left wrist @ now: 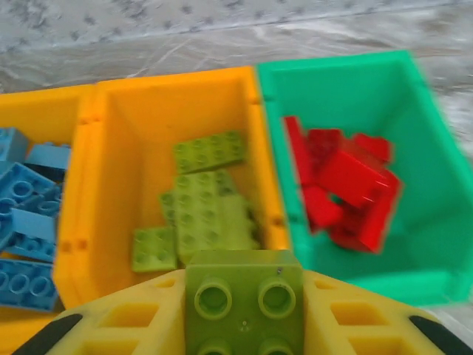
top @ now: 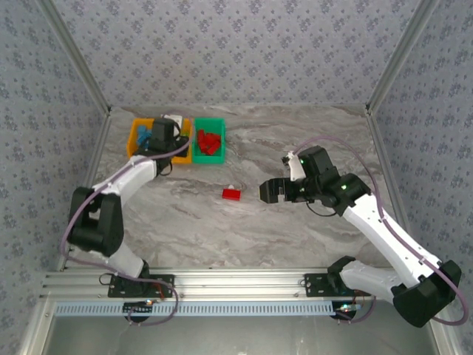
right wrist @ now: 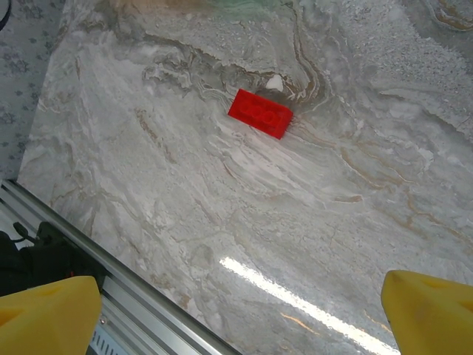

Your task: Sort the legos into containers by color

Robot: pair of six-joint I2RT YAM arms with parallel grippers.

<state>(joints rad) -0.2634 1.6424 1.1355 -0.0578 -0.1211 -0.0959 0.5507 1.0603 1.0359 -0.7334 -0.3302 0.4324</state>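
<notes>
The lime brick [left wrist: 244,292], pinched in the left claw [top: 162,134] above the middle orange bin [left wrist: 174,80], is best released only once centred over the green bricks [left wrist: 203,203] already lying inside.

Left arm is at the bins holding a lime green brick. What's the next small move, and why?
Probably open the left gripper: it holds the lime green plastic brick above the middle orange plastic bin, where the other lime green bricks already lie.
</notes>
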